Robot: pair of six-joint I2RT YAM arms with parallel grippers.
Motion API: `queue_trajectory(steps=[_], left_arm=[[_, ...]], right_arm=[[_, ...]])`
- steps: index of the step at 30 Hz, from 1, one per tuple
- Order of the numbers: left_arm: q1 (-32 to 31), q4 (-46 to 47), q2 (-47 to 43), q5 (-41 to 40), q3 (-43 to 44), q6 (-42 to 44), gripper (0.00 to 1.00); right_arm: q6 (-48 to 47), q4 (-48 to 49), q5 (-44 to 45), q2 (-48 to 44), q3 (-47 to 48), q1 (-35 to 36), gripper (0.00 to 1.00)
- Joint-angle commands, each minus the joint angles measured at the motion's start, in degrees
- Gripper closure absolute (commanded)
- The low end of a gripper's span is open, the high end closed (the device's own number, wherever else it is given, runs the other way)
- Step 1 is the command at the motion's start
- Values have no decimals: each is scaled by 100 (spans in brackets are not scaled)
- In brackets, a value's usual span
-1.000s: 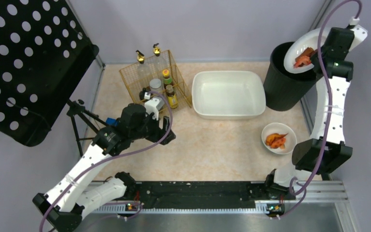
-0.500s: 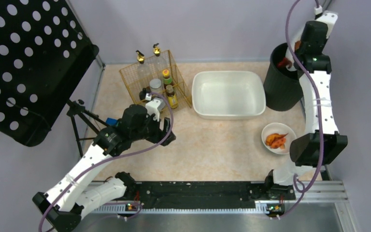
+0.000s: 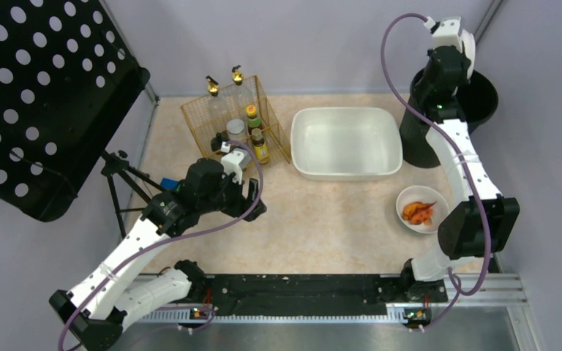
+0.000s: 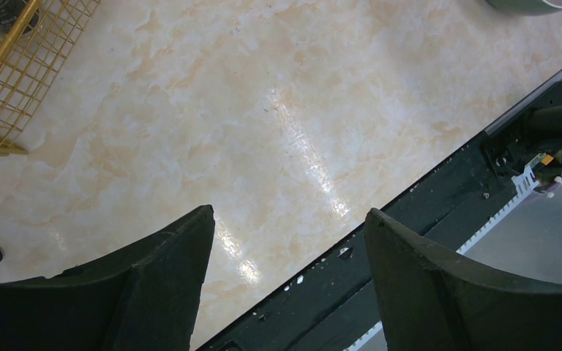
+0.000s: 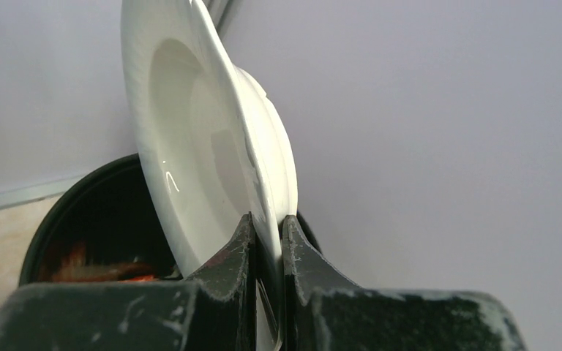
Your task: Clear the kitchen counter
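Right gripper (image 5: 267, 238) pinches only the rim of the empty white plate (image 5: 190, 131), tipped on edge above the black bin (image 5: 80, 212), so a slip drops it onto the scraps; left gripper (image 4: 287, 219) hangs open over the kitchen counter (image 4: 263, 110), where 1 food plate (image 3: 422, 209) sits.

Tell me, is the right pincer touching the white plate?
Touching. The right wrist view shows the right pincer clamped on the rim of the white plate, pressing both faces, no gap.

Plain grey-lilac walls (image 3: 315, 44) on 3 sides, black perforated panel (image 3: 36, 102) + small tripod (image 3: 119, 178) at L.
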Motion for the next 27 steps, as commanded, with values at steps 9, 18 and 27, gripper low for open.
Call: queue_trajectory(steps=[9, 18, 27], left_arm=[[-38, 174, 9, -48, 21, 51, 20], [-40, 146, 110, -17, 112, 43, 20], [-30, 84, 93, 18, 156, -70, 20]], right_arm=[[51, 1271, 467, -673, 714, 48, 100], [2402, -1008, -829, -1173, 1870, 95, 100], [4737, -2342, -2826, -1252, 1946, 94, 100]])
